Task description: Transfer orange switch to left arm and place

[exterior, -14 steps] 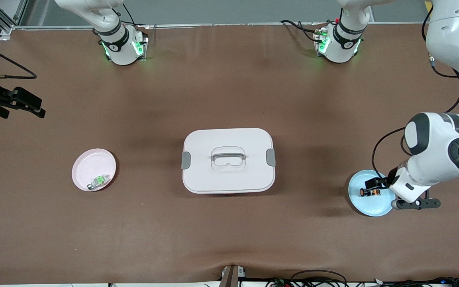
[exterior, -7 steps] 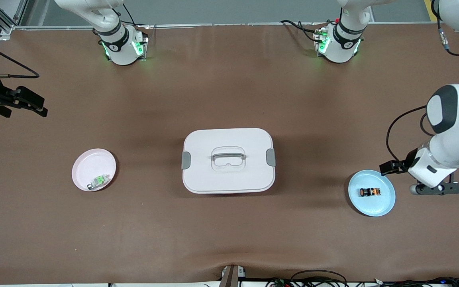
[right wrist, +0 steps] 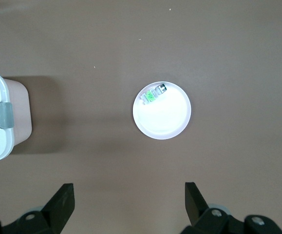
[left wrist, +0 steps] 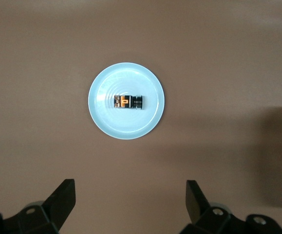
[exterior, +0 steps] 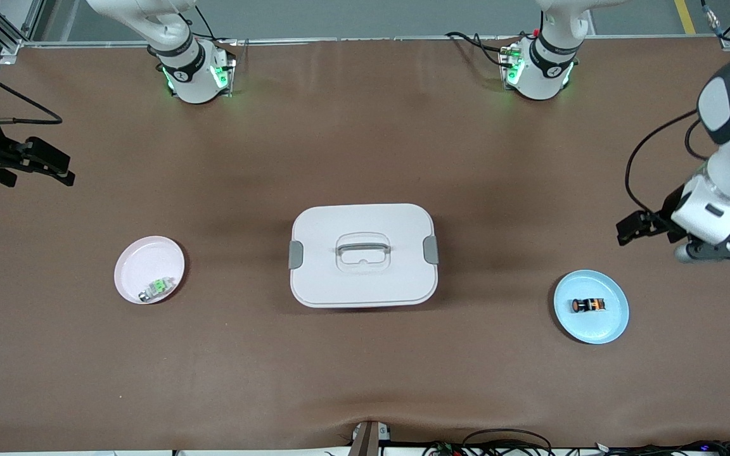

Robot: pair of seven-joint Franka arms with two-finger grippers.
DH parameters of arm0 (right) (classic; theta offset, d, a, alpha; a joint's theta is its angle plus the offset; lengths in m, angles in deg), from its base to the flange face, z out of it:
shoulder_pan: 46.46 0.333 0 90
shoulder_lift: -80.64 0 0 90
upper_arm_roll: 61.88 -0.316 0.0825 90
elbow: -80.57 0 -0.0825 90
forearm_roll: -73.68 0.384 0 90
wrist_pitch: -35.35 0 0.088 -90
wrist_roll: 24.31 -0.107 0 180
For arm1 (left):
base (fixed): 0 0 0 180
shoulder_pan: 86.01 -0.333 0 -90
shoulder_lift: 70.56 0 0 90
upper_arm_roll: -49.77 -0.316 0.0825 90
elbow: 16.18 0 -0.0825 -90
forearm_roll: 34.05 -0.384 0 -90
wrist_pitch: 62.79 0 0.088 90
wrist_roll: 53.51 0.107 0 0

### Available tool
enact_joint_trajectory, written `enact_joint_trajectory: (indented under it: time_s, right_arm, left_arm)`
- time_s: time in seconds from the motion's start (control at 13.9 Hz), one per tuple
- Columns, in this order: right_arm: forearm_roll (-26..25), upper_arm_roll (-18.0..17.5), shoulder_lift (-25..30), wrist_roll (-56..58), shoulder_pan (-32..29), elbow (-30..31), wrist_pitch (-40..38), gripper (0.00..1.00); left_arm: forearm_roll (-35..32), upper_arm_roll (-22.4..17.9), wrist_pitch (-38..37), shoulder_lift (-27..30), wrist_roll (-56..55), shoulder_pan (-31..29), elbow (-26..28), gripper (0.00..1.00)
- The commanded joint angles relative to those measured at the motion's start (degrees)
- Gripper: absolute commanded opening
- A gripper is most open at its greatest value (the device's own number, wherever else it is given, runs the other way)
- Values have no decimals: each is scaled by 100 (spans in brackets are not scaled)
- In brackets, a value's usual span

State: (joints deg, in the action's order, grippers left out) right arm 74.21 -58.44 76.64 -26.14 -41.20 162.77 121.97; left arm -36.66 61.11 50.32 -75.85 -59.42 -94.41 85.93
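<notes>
Your left gripper (left wrist: 129, 197) is holding its fingers (left wrist: 63, 197) spread wide with nothing between them, hanging in the air over bare tabletop (exterior: 365, 380) just off the rim of the light blue plate (exterior: 612, 323). The orange switch (exterior: 589, 305) is lying on its side in the middle of that plate, not under the fingertips but out ahead of them, as the left wrist view shows, with a strip of brown mat in between.

Your right gripper (right wrist: 129, 197) is also standing wide open and empty, waiting high at the right arm's end of the table; a pink plate (right wrist: 170, 124) with a small green-and-silver part (right wrist: 153, 95) is lying ahead of its fingers. The white box (exterior: 363, 254) is sitting mid-table between the two plates.

Judging by its look, the switch is going to be light, rigid and tiny, so it could easily skid on the smooth plate or twist out of a loose pinch. You are probably best off straddling its short width, pads on the two long black flanks near the middle, and closing squarely so it cannot pivot.
</notes>
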Motion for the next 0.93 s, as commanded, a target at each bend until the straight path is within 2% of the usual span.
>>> enact_joint_trajectory:
  time_s: [0.0,0.36,0.57,0.86]
  right_arm:
    - [-79,8,101,-36,9,33,-21,100]
    - [-88,17,119,-36,-17,42,-65,100]
    - [-97,8,110,-28,-17,25,13,100]
    - [-79,8,110,-28,-26,42,40,100]
  left_arm:
    - [130,18,9,625,37,4,511,100]
    - [183,-253,-298,916,20,539,547,100]
    - [183,-903,-534,943,125,1058,294,100]
    - [191,-914,-966,951,152,989,-164,100]
